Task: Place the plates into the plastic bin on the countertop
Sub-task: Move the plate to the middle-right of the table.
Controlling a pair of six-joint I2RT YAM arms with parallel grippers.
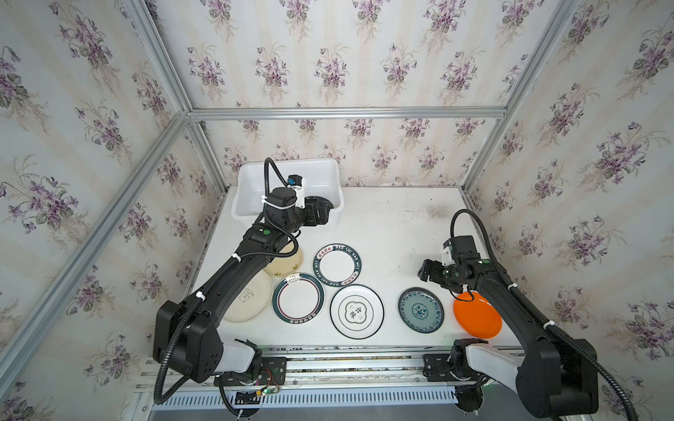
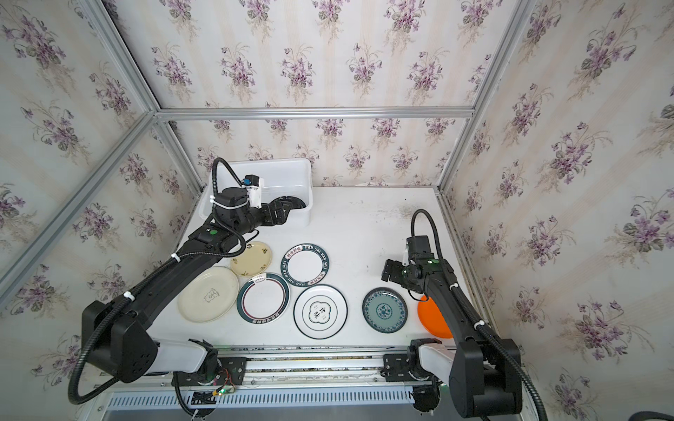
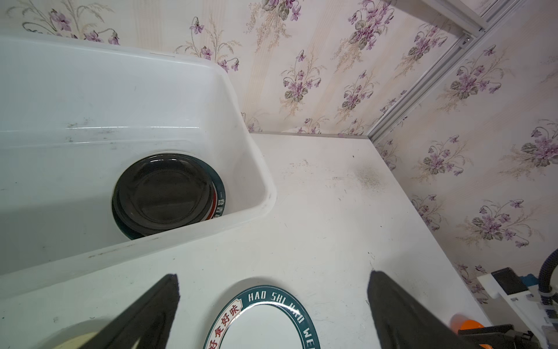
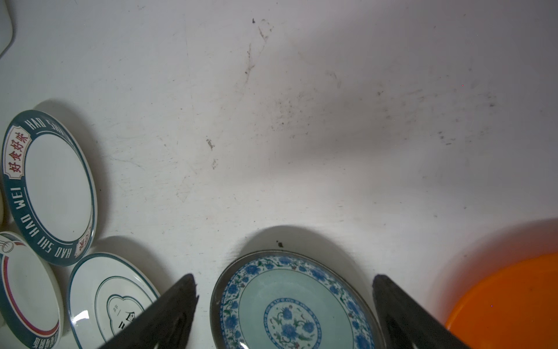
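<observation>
Working mid-task: two plates are lying in the plastic bin (image 3: pixel 90 90), a black plate (image 3: pixel 164 193) sitting on a green-rimmed plate (image 3: pixel 219 196), in the bin's corner nearest the open countertop (image 1: pixel 394 233). Seven more are lying flat on the countertop in front of the bin.

Left gripper (image 3: pixel 273 281) is hovering just outside the bin's near wall, jaws spread wide and carrying nothing. The lettered plate (image 3: pixel 265 323) is lying below it.

Right gripper (image 4: pixel 283 281) is hanging over the blue-green plate (image 4: pixel 297 308), jaws apart and empty, with the plate's rim showing between the fingers in the wrist view. Contact: none yet. The orange plate (image 1: pixel 477 317) is lying just beside.

Judgement: the right arm is setting up the next pick. The next move is calling for a rim grasp, one finger getting under the shallow lip and one on top, then a carry across to the bin on the left arm's side. The flat plate is likely to slide if the lower finger misses the lip.
</observation>
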